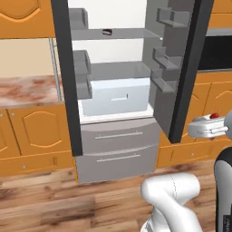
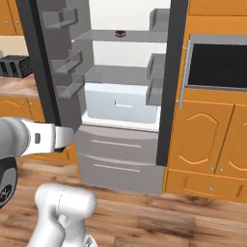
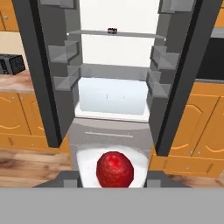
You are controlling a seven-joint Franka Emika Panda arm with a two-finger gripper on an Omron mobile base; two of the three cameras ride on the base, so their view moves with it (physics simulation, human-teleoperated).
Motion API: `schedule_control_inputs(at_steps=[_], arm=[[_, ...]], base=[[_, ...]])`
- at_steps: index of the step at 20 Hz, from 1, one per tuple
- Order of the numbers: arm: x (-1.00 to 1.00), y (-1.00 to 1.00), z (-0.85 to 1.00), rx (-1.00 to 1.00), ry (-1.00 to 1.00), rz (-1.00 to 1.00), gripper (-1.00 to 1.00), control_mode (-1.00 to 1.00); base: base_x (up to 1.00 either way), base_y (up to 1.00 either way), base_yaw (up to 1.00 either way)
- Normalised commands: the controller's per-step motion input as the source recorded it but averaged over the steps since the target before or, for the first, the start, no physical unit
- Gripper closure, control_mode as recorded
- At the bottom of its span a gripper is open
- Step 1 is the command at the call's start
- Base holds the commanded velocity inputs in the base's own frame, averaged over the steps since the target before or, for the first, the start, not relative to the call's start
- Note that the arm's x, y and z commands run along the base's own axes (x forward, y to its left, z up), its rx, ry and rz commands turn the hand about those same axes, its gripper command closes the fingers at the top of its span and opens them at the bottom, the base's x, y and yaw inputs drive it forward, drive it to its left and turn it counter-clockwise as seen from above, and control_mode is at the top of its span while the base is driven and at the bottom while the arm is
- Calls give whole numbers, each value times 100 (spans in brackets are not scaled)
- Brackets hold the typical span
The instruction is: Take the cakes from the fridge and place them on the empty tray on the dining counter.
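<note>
Clamped on the white cake slice (image 3: 113,166) with the red cherry, the end effector (image 1: 213,127) hangs in front of the open fridge (image 1: 120,136), low between its two doors. Inside, the dark chocolate slice (image 1: 107,32) sits on the upper shelf (image 1: 127,34). Both cakes look light, soft and easy to crush, so I would hold them gently by the flat sides, low down.

Orange cabinets (image 2: 207,135) flank a black oven (image 2: 217,65); toaster (image 3: 11,64) on counter.
</note>
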Motion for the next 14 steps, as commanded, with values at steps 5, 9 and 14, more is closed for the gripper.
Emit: schedule_control_inputs(at_steps=[5,9,14], arm=[[0,0,0,0,0,0,100,100],[0,0,0,0,0,0,100,100],[0,0,0,0,0,0,100,100]], base=[[-15,-15,6],[-19,-22,6],[-48,-54,-36]])
